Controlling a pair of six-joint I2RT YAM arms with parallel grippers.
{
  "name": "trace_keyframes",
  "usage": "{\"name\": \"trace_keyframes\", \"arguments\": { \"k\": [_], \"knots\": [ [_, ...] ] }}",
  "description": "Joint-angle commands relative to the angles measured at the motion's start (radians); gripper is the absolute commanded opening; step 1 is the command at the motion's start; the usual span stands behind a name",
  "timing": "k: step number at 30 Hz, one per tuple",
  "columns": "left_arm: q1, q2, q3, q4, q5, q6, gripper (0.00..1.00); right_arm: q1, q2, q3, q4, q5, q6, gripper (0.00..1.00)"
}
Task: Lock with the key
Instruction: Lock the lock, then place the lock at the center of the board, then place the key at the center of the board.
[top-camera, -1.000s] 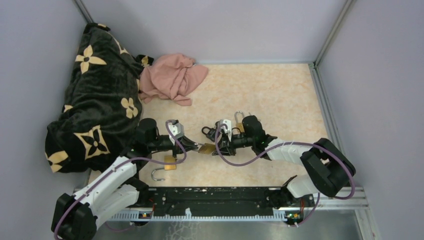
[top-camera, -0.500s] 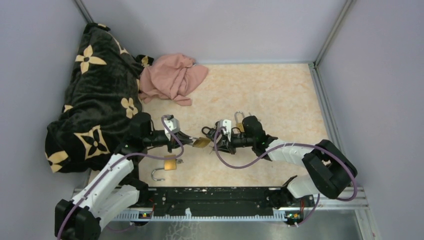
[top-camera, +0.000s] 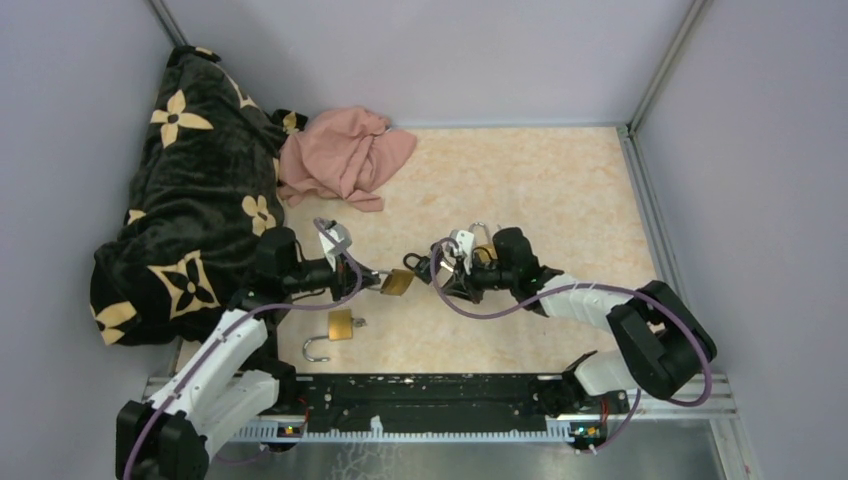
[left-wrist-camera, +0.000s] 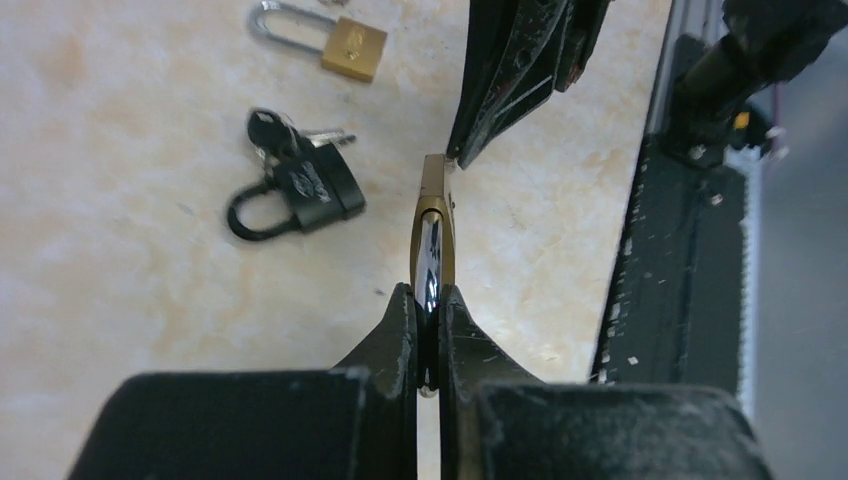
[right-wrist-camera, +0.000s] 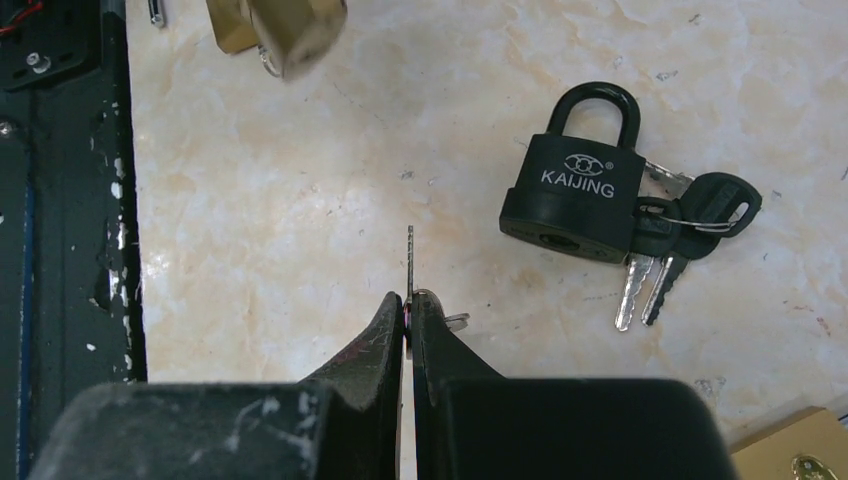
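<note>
The left gripper is clamped narrow on the chrome shackle of a brass padlock, which sticks straight out from the fingertips, edge-on and off the table. No writing can be read on it. The right gripper is pinched tight on a thin key, its blade pointing straight ahead from the jaws. In the right wrist view the held padlock shows blurred, ahead of the key tip and to its left, clear of it. In the left wrist view a right fingertip sits just beside the padlock's far end. To the right of the right jaws and a little ahead, a black padlock lies flat with its shackle shut, white letters reading "KAIJING" under a small emblem, and a bunch of black-headed keys touches its side. Farther ahead of the left jaws, on their left, lies a second brass padlock.
</note>
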Motion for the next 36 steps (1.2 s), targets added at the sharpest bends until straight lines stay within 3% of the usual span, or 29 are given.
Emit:
{"name": "trace_keyframes", "arguments": {
  "k": [1, 5, 10, 17, 26, 33, 35, 36],
  "knots": [
    [-0.001, 0.049, -0.121, 0.327, 0.042, -0.504, 0.00, 0.043, -0.048, 0.133, -0.139, 0.027, 0.050, 0.00],
    [-0.029, 0.101, -0.190, 0.326, 0.010, -0.570, 0.00, 0.119, -0.073, 0.190, -0.329, 0.054, 0.125, 0.00],
    [-0.103, 0.171, -0.238, 0.320, -0.039, -0.636, 0.00, 0.153, -0.108, 0.164, -0.394, 0.045, 0.289, 0.00],
    [-0.202, 0.262, -0.283, 0.389, -0.156, -0.684, 0.00, 0.224, -0.080, 0.108, -0.327, 0.023, 0.422, 0.00],
    [-0.221, 0.291, -0.286, 0.376, -0.328, -0.679, 0.50, 0.224, 0.032, 0.097, -0.344, 0.080, 0.447, 0.00],
    [-0.219, 0.208, -0.293, 0.317, -0.414, -0.687, 0.72, 0.224, 0.168, 0.147, -0.323, 0.079, 0.462, 0.00],
    [-0.212, 0.173, -0.297, 0.310, -0.439, -0.689, 0.96, 0.224, 0.185, 0.157, -0.337, 0.099, 0.456, 0.00],
    [-0.206, 0.153, -0.299, 0.313, -0.450, -0.693, 0.98, 0.223, 0.191, 0.160, -0.345, 0.109, 0.454, 0.00]
  ]
}}
